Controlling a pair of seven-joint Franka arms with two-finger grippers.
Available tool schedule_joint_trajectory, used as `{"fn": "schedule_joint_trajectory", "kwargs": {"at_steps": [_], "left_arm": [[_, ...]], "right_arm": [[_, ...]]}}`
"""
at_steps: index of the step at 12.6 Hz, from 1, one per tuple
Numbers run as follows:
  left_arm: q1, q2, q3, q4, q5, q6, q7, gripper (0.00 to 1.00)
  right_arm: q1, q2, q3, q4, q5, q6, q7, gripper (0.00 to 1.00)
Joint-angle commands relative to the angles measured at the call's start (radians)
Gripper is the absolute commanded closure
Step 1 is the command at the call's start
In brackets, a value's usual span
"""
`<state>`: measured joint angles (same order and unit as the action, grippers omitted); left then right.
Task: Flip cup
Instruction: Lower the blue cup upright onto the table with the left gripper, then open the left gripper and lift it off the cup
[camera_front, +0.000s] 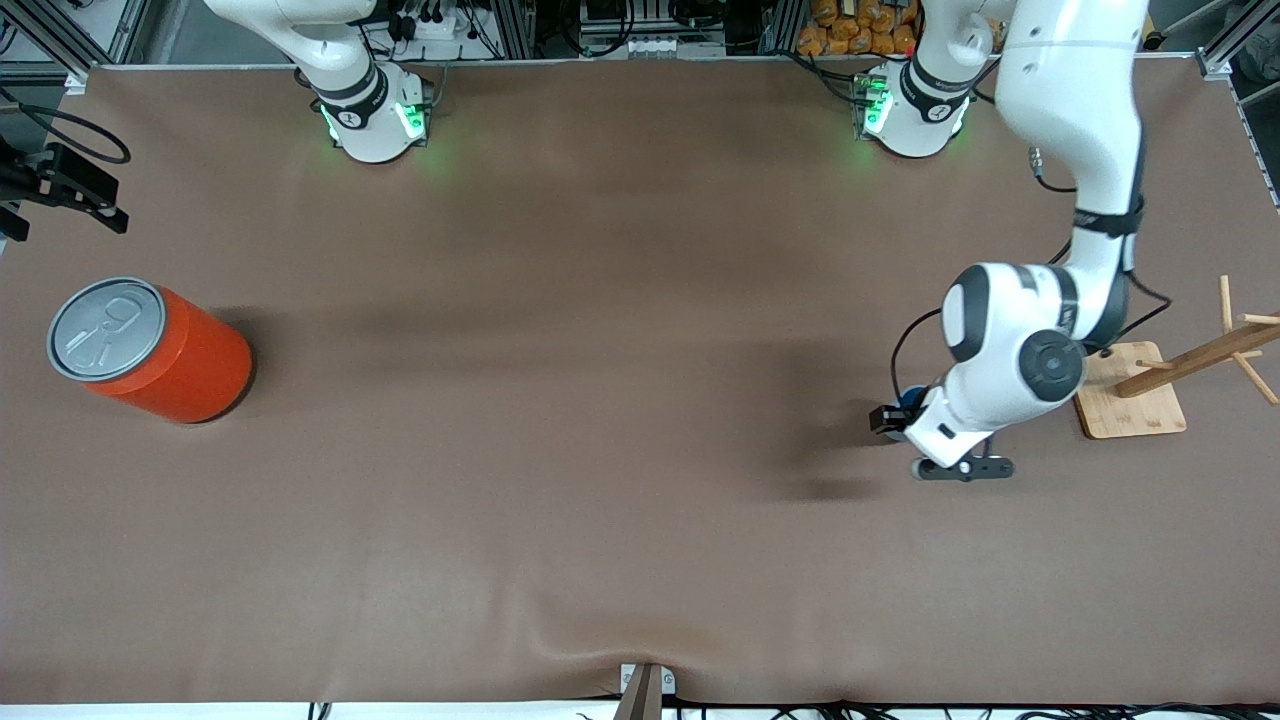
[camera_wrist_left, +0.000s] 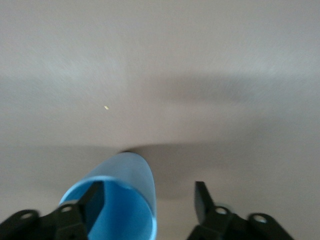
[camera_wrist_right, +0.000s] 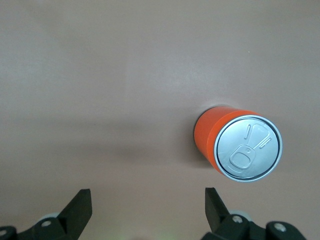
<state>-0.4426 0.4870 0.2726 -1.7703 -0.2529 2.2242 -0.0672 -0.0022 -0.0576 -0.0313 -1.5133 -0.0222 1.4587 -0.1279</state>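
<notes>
The small light-blue cup (camera_wrist_left: 125, 172) shows in the left wrist view with its darker blue mouth toward the camera and its base end on the brown table. My left gripper (camera_wrist_left: 149, 196) is open. One finger (camera_wrist_left: 95, 200) is inside the cup and the other finger (camera_wrist_left: 201, 200) is outside, apart from the wall. In the front view only a blue sliver of the cup (camera_front: 908, 397) shows by the left gripper (camera_front: 893, 417), low over the table near the left arm's end. My right gripper (camera_wrist_right: 147, 210) is open and empty, high over the table; its fingers show at the left edge of the front view.
A large orange can (camera_front: 150, 350) with a grey pull-tab lid stands at the right arm's end of the table and shows in the right wrist view (camera_wrist_right: 240, 145). A wooden peg rack on a square base (camera_front: 1135, 405) stands beside the left arm's wrist.
</notes>
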Motion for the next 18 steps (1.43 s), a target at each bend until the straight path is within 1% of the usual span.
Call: {"fn": "schedule_joint_trajectory", "kwargs": {"at_steps": [1,2,3,4,5,8,10,11,13,14,15,16,17,18], "left_arm": [[0.051,-0.135,-0.003,-0.026,0.031,-0.05,-0.003,0.0],[0.056,-0.172,0.0,-0.032,0.038,-0.093,0.013,0.0],[0.08,-0.209,0.0,-0.034,0.108,-0.128,0.036,0.0],[0.111,-0.247,-0.003,-0.035,0.203,-0.171,0.047,0.0],[0.145,-0.275,-0.004,-0.035,0.259,-0.205,0.062,0.0],[0.249,-0.324,-0.006,-0.028,0.261,-0.267,0.237,0.0],[0.254,-0.34,-0.007,0.001,0.261,-0.32,0.27,0.0],[0.245,-0.341,-0.013,0.032,0.256,-0.374,0.262,0.0],[0.236,-0.34,-0.021,0.13,0.251,-0.522,0.25,0.0],[0.239,-0.34,-0.023,0.162,0.251,-0.564,0.248,0.0],[0.251,-0.34,-0.038,0.176,0.253,-0.573,0.254,0.0],[0.277,-0.34,-0.09,0.192,0.254,-0.574,0.241,0.0],[0.315,-0.341,-0.16,0.213,0.253,-0.58,0.224,0.0],[0.343,-0.35,-0.223,0.232,0.256,-0.612,0.163,0.0]], "right_arm": [[-0.021,0.007,0.01,0.016,0.001,-0.012,-0.01,0.0],[-0.039,0.007,0.024,0.016,0.001,-0.012,-0.01,0.0],[-0.054,0.007,0.045,0.016,0.001,-0.012,-0.01,0.0],[-0.055,0.005,0.05,0.016,0.001,-0.012,-0.01,0.0],[-0.053,0.005,0.05,0.016,0.002,-0.012,-0.01,0.0],[-0.053,0.005,0.05,0.016,0.008,-0.012,-0.01,0.0],[-0.051,0.005,0.048,0.016,0.008,-0.012,-0.01,0.0],[-0.051,0.005,0.048,0.016,0.008,-0.014,-0.01,0.0],[-0.053,0.005,0.048,0.015,0.008,-0.014,-0.001,0.0],[-0.053,0.005,0.048,0.015,0.008,-0.012,0.011,0.0],[-0.047,0.005,0.048,0.016,0.008,-0.012,0.028,0.0],[-0.045,0.005,0.05,0.016,0.008,-0.012,0.037,0.0],[-0.045,0.005,0.05,0.016,0.008,-0.012,0.037,0.0],[-0.045,0.007,0.05,0.016,0.008,-0.012,0.037,0.0]]}}
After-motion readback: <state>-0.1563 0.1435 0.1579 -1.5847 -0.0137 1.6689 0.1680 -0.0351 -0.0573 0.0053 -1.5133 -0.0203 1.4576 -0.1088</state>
